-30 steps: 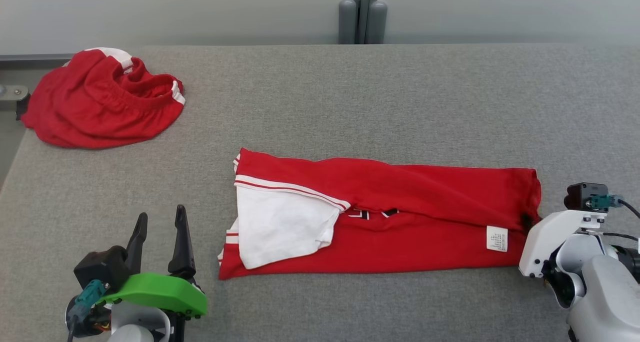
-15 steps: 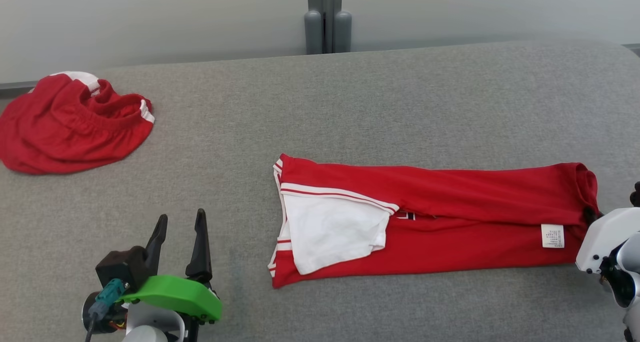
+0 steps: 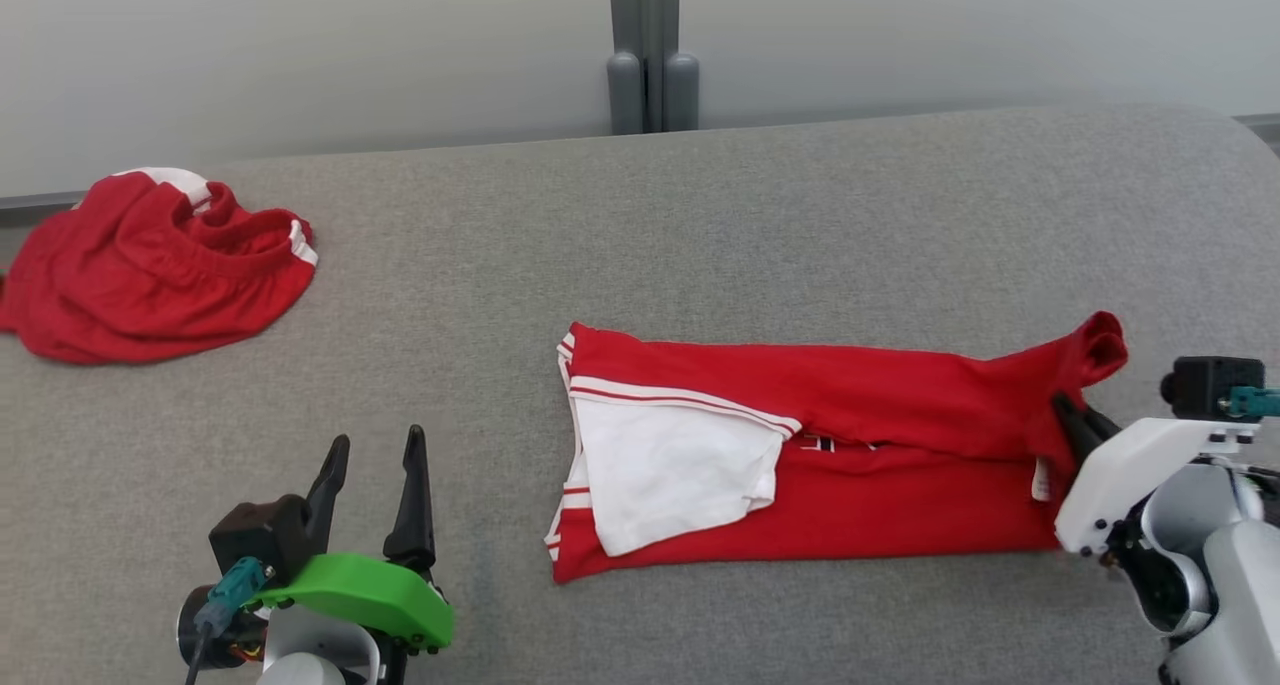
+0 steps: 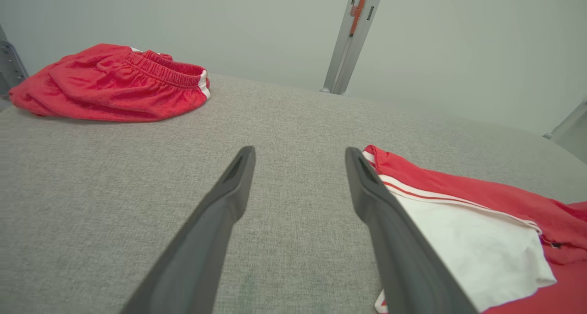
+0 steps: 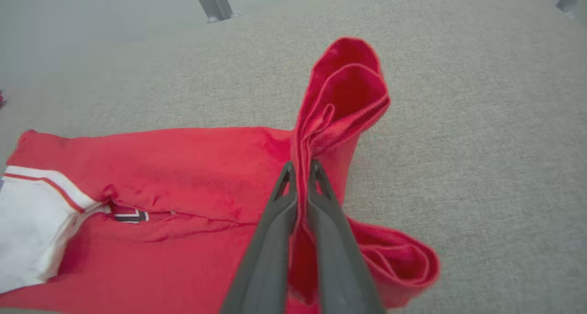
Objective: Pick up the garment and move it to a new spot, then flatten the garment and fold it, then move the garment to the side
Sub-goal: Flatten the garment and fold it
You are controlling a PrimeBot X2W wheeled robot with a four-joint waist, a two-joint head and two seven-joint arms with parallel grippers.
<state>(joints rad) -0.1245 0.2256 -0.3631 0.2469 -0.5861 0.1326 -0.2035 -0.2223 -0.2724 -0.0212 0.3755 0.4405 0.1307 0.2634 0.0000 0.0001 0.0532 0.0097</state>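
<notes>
**Right wrist view: thin pinch on one end of the garment**

The right end effector (image 5: 300, 167) is clenched on a bunched ridge of the long red knit garment with a white striped panel (image 5: 183, 176). The pinched end (image 5: 341, 89) stands raised above the flat grey fabric-covered surface (image 5: 481, 121). The rest of the garment lies as a narrow folded band along the surface, right of centre in the head view. The left end effector (image 3: 378, 440) is released, its fingers spread, hovering just above the surface near the white-panel end without touching it.

The likely risks are these:
- The grip takes several layers close to the fingertips, so a quick pull could let the cloth slip free.
- Only one end is held. Carrying that end over may drag the whole band along the surface, or spill the folded-in white panel (image 3: 670, 465), and undo the earlier folds.
- The bunched cloth may land twisted and leave a lumpy crease.

Neither cloth item sits in a bin or basket. The crumpled pair of red elastic-waisted shorts with white trim (image 3: 150, 275) lies loose at the far left, well apart from the garment.
</notes>
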